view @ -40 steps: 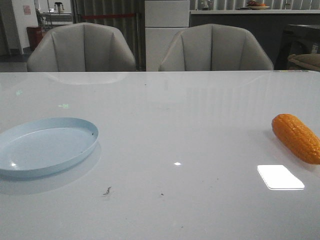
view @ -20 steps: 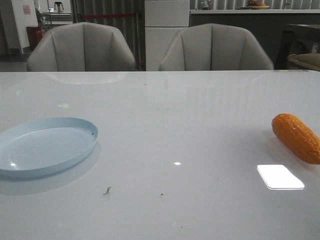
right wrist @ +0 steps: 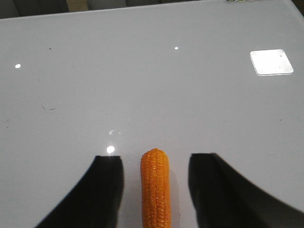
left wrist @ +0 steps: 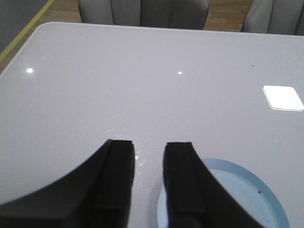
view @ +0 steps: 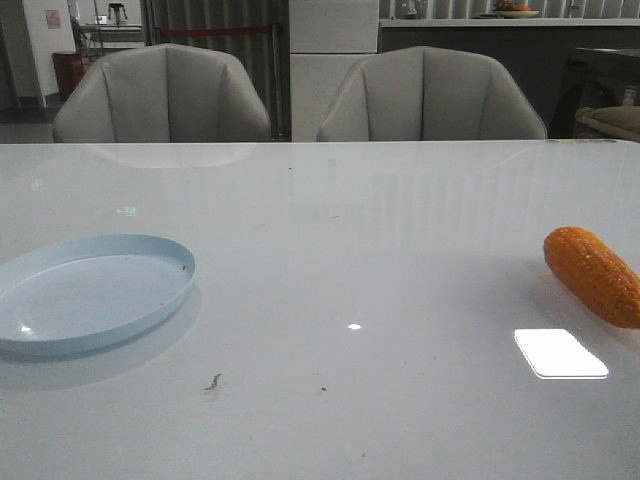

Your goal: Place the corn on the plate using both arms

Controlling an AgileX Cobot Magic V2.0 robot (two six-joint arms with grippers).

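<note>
The orange corn (view: 592, 275) lies on the white table at the far right, partly cut off by the front view's edge. The pale blue plate (view: 90, 290) sits at the far left, empty. Neither arm shows in the front view. In the right wrist view my right gripper (right wrist: 156, 158) is open, with the corn (right wrist: 155, 190) lying lengthwise between the fingers and a gap on each side. In the left wrist view my left gripper (left wrist: 148, 145) is open and empty over the table. The plate (left wrist: 237, 190) lies partly under one finger (left wrist: 183, 180).
Two grey chairs (view: 165, 95) (view: 430, 95) stand behind the table's far edge. A bright rectangular light reflection (view: 560, 353) lies on the table just in front of the corn. Small dark specks (view: 214, 381) mark the surface near the front.
</note>
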